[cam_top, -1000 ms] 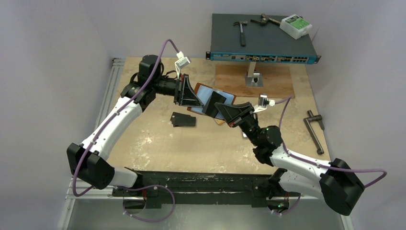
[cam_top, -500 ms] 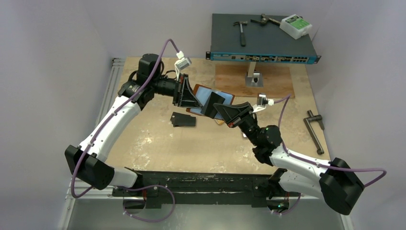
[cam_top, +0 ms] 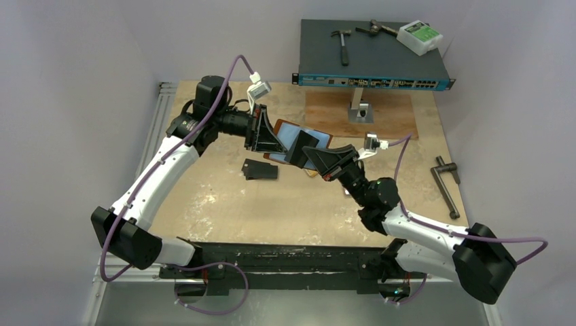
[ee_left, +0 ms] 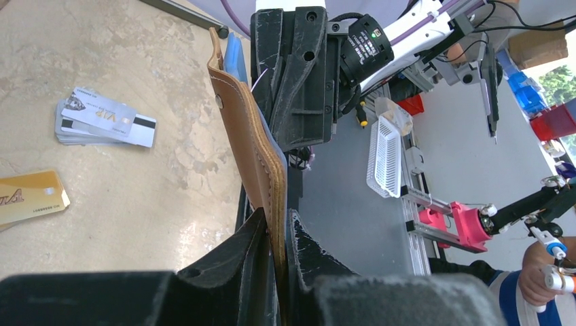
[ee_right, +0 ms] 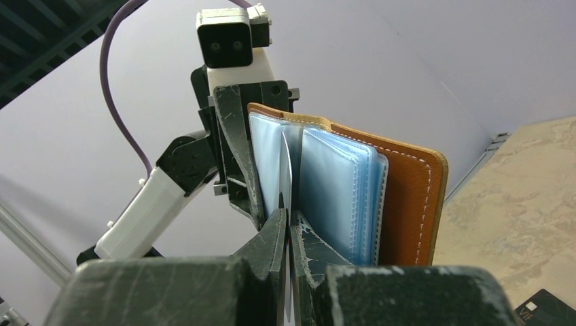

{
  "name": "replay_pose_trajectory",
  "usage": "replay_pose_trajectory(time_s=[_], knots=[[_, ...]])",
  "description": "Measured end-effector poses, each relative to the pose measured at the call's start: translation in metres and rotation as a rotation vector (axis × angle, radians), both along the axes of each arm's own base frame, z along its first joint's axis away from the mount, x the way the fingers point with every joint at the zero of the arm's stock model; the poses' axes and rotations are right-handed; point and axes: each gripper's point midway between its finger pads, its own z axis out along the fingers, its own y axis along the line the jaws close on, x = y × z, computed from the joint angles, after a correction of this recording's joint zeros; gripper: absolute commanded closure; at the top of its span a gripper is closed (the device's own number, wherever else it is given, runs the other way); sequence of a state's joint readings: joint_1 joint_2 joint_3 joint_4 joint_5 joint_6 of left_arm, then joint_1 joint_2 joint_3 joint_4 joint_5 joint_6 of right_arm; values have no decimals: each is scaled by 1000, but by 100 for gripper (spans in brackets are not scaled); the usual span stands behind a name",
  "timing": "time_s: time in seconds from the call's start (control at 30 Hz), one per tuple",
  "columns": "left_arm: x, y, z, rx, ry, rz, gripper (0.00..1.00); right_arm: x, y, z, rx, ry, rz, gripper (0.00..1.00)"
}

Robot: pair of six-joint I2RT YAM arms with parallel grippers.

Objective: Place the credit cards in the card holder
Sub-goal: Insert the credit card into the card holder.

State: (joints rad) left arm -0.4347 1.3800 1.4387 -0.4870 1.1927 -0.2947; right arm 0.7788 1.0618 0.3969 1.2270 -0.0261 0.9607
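Jaws of left gripper [ee_left: 277, 227] clamped on brown cover of card holder [ee_left: 248, 139], held open above bench toward far edge. Right gripper [ee_right: 286, 221] pinched on thin card [ee_right: 286, 170], its edge among blue sleeves. Silver cards [ee_left: 102, 124], gold card [ee_left: 30, 197], black cards [cam_top: 261, 169] lie on bench.

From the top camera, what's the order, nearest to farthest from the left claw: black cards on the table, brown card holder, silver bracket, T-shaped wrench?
1. card holder: clamped in the left gripper.
2. black cards: on the table, just toward the bases.
3. silver bracket: back right.
4. T-shaped wrench: far right edge.
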Motion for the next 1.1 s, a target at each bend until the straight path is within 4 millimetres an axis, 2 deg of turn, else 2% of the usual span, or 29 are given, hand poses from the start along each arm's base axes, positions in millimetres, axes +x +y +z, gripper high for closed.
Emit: replay_pose_trajectory(time_s=[0.7,0.83,1.1], knots=[[-2,2,-1,8,-13,-6,86,-3,9,-1,-2,-20,48,100],[-4,2,-2,14,-18,-11,82,-5,15,1,-19,-36,72,100],[-6,1,0,16,-27,-18,81,-6,18,2,-32,-43,85,100]])
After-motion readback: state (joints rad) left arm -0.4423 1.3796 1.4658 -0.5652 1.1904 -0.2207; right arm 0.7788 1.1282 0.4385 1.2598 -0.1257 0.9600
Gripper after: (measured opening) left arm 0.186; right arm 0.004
